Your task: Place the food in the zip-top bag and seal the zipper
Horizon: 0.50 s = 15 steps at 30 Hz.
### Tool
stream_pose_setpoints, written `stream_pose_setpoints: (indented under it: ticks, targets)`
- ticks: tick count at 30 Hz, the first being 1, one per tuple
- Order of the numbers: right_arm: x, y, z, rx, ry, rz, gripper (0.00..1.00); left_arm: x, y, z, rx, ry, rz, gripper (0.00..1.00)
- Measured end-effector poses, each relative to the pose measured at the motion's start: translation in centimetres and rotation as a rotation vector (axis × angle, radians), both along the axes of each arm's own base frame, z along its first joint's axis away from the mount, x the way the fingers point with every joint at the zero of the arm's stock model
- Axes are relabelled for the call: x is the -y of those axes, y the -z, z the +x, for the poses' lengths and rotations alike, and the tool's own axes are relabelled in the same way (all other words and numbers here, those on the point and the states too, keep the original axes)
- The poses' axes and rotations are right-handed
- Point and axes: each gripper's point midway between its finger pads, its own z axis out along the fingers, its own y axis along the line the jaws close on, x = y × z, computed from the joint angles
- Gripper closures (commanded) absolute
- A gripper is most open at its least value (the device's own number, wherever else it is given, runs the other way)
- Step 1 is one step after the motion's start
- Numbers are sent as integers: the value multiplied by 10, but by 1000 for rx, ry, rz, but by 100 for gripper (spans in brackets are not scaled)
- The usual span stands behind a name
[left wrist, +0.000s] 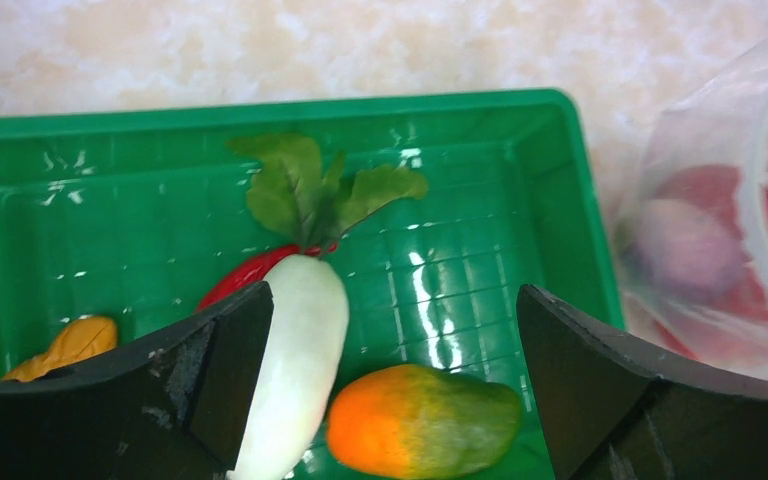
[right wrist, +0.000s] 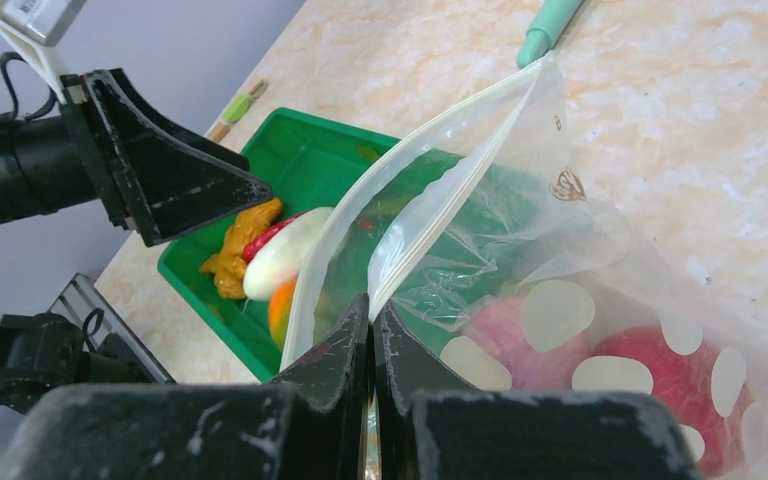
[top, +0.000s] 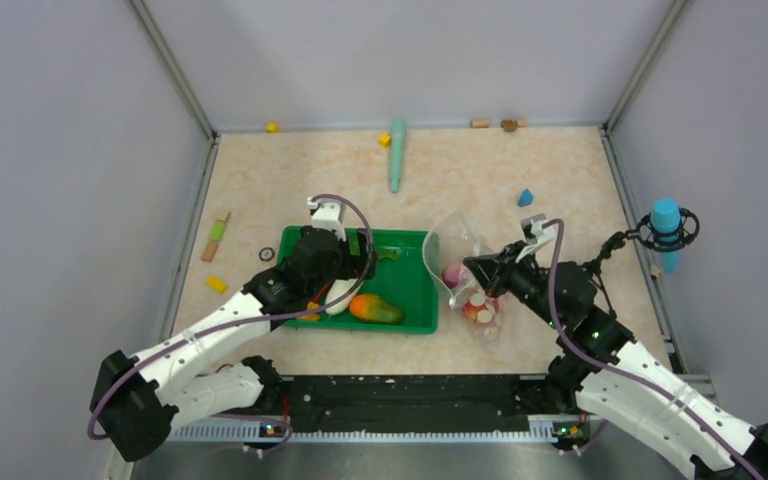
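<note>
The left gripper (left wrist: pixel 395 310) is hanging over the green tray (top: pixel 412 250) with its 2 fingers spread wide apart and gripping nothing. Between and below those fingers, the white radish (left wrist: pixel 295 360) and the orange-green mango (left wrist: pixel 420 420) are lying side by side on the tray floor. The radish is running right along the left finger's inner edge, though contact cannot be told. The red chili (left wrist: pixel 245 275) is peeking out from behind the radish's upper end. The green leaf (left wrist: pixel 300 190) is lying just beyond the radish, toward the tray's far wall, and the yellow-orange bunch (left wrist: pixel 70 345) is sitting at the tray's left side. The right gripper (right wrist: pixel 370 310) is pinching 1 lip of the zip-top bag (right wrist: pixel 560 230) with its fingers pressed together, holding that lip up just beside the tray's right edge. The zipper (right wrist: pixel 430 200) is standing unsealed, the 2 lips parting into a narrow wedge-shaped mouth facing the tray. The purple onion (right wrist: pixel 505 335) and the red tomatoes (right wrist: pixel 660 385) are resting inside the bag against the tabletop (top: pixel 460 170). How many tomatoes there are cannot be told through the dotted plastic. The teal stick (top: pixel 397 155) is lying well beyond the tray.
</note>
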Motion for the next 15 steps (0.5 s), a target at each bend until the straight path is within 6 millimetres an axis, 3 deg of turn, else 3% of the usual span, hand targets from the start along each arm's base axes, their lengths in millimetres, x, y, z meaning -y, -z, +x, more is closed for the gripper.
stream_pose_setpoints:
  ticks: [11, 15]
  targets:
    - [-3, 10, 3, -28, 0, -26, 100, -21, 58, 3, -156, -39, 191, 3]
    - [-2, 11, 4, -29, 4, -28, 100, -30, 77, 9, -255, -88, 241, 11]
